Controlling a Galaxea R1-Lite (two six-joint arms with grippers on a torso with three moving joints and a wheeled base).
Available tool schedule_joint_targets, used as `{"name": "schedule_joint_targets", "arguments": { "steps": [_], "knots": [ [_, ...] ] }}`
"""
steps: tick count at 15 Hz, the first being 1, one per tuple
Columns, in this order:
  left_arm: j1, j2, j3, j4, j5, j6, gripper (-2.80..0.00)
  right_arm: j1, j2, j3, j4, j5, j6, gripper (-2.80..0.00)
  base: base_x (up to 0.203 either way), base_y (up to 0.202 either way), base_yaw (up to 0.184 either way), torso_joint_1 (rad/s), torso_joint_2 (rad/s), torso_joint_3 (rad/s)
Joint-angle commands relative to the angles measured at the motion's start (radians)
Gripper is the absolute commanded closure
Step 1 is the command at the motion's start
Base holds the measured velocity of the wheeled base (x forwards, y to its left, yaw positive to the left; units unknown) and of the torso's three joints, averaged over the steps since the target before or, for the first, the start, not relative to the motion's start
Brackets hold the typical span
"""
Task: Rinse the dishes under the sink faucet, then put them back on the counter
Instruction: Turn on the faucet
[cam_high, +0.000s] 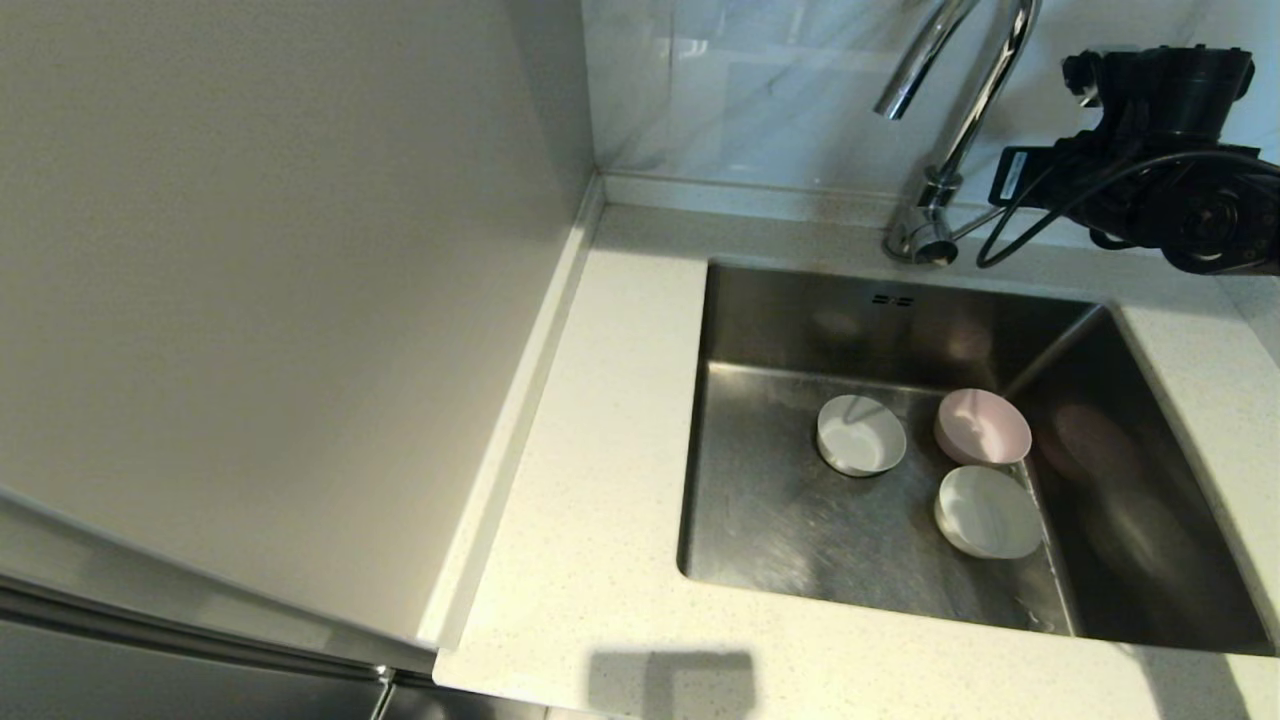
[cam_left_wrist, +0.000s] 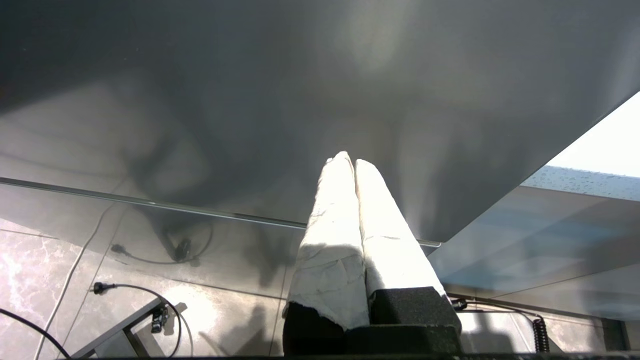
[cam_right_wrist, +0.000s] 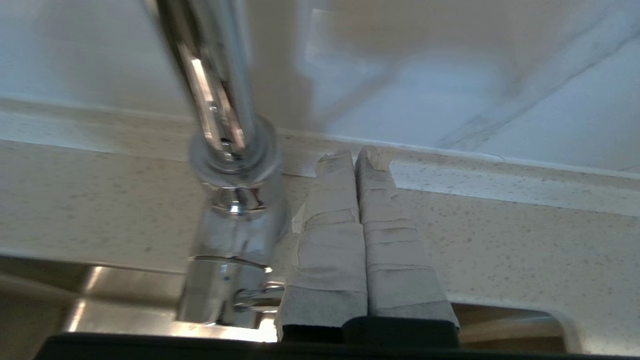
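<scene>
Three dishes stand upright on the floor of the sink (cam_high: 780, 530): a white bowl (cam_high: 861, 435), a pale pink bowl (cam_high: 982, 427) and a light grey-white bowl (cam_high: 988, 511). The chrome faucet (cam_high: 960, 110) rises from the counter (cam_high: 600, 450) behind the basin. My right arm (cam_high: 1160, 150) hangs at the faucet's right. Its gripper (cam_right_wrist: 356, 152) is shut and empty, close beside the faucet base (cam_right_wrist: 235, 220). The thin lever (cam_right_wrist: 257, 295) runs under its taped fingers (cam_right_wrist: 330, 240). My left gripper (cam_left_wrist: 350, 159) is shut and empty, parked low beside a grey cabinet panel, out of the head view.
A tall grey cabinet side (cam_high: 250, 300) walls off the counter's left. Marble-look wall tiles (cam_high: 750, 90) stand behind the raised back edge. Bare counter strips lie left of and in front of the sink. Cables (cam_left_wrist: 125, 287) trail on the tiled floor below the left arm.
</scene>
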Motion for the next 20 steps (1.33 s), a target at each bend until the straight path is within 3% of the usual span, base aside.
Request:
{"name": "schedule_joint_targets", "arguments": {
  "steps": [1, 5, 12, 16, 18, 20],
  "knots": [
    [0.0, -0.003, 0.0, -0.001, 0.001, -0.001, 0.0, -0.015, 0.006, 0.0, -0.003, 0.003, -0.012, 0.0, 0.0, 0.0, 0.0, 0.0, 0.0, 0.0],
    [0.0, -0.003, 0.0, -0.001, 0.001, -0.001, 0.0, -0.05, -0.009, 0.004, 0.015, 0.046, -0.113, 0.0, 0.0, 0.0, 0.0, 0.0, 0.0, 0.0],
    [0.0, -0.003, 0.0, -0.001, 0.001, -0.001, 0.0, -0.054, -0.066, 0.007, 0.227, 0.132, -0.134, 0.0, 0.0, 0.0, 0.0, 0.0, 0.0, 0.0],
    [0.0, -0.003, 0.0, -0.001, 0.001, -0.001, 0.0, -0.094, -0.081, 0.012, 0.237, 0.198, -0.2, 0.0, 0.0, 0.0, 0.0, 0.0, 0.0, 0.0],
    [0.0, -0.003, 0.0, -0.001, 0.001, -0.001, 0.0, -0.129, -0.091, 0.015, 0.237, 0.255, -0.272, 0.0, 0.0, 0.0, 0.0, 0.0, 0.0, 0.0],
    [0.0, -0.003, 0.0, -0.001, 0.001, -0.001, 0.0, -0.134, -0.095, 0.015, 0.237, 0.273, -0.28, 0.0, 0.0, 0.0, 0.0, 0.0, 0.0, 0.0]
  ]
}}
